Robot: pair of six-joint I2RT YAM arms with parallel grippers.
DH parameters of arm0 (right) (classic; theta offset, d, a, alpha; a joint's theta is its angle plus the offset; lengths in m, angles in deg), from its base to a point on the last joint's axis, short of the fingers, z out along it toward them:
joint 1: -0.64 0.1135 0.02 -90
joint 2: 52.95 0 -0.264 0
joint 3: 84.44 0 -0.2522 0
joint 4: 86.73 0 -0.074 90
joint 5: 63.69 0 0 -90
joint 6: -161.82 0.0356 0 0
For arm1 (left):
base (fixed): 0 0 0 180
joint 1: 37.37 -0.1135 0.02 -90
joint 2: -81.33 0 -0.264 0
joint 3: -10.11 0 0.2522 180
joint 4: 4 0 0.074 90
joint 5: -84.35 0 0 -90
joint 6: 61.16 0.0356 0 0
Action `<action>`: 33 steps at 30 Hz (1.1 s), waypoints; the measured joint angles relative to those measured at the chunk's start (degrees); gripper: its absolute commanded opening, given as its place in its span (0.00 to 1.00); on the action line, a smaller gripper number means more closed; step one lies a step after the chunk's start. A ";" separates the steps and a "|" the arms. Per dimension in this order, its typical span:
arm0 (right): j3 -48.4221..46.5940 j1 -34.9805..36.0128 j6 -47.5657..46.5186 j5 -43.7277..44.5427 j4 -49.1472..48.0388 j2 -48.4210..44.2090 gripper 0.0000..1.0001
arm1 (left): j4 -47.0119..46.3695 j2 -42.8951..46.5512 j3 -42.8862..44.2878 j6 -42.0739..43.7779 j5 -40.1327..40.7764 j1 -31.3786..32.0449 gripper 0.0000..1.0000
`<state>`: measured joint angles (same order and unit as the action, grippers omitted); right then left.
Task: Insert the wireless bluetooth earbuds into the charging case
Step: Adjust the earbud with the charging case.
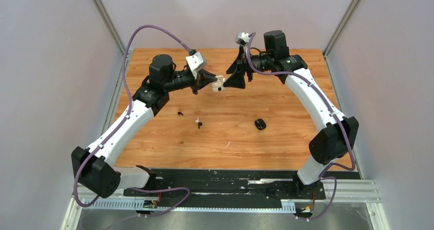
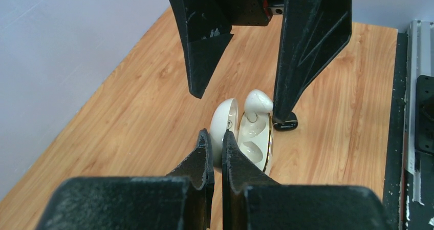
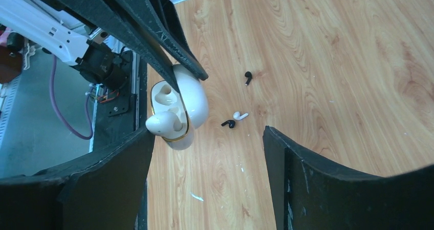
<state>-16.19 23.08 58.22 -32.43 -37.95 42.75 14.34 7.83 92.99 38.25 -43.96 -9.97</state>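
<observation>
The left hand (image 2: 216, 139) is clamped tight on the lid of the white charging case (image 2: 225, 121). It holds the case open in the air above the far half of the counter (image 1: 286, 148), about midway between the left and right edges. The case's gold-rimmed base faces the right hand (image 3: 207, 135), whose fingers stand wide apart and grip nothing. They reach to either side of the case, and one finger is just beside the base, though whether it touches cannot be told. A seated white earbud (image 2: 257, 103) rests in one socket of the base, its rounded head sticking out past the rim. The second socket (image 2: 251, 150) beside it is a bare hollow. Three more earbuds lie on the counter, left of its centre. A loose white earbud (image 3: 240, 116) has a black earbud (image 3: 229, 123) just beside it, and a second black earbud (image 3: 247, 77) lies a little apart, nearer the left edge. A black oval case (image 1: 260, 123), closed, lies flat on the counter right of centre, well apart from the loose earbuds and nearer the near edge than the raised white case.
</observation>
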 measured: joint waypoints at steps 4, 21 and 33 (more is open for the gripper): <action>-0.22 -0.02 -0.55 -2.38 1.92 0.00 0.78 | 0.04 0.00 0.00 0.00 -0.37 0.09 0.00; -2.58 -0.35 -0.81 -4.85 3.54 1.36 0.76 | 0.42 0.00 0.00 1.03 -3.26 0.22 0.00; -4.00 0.61 0.11 -5.44 3.39 2.99 0.80 | 0.72 0.00 0.00 1.14 -3.30 0.17 0.00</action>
<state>-20.19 23.69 58.33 -37.87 -34.56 45.74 15.06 7.83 92.99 39.39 -47.26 -9.79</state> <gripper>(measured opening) 0.783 0.042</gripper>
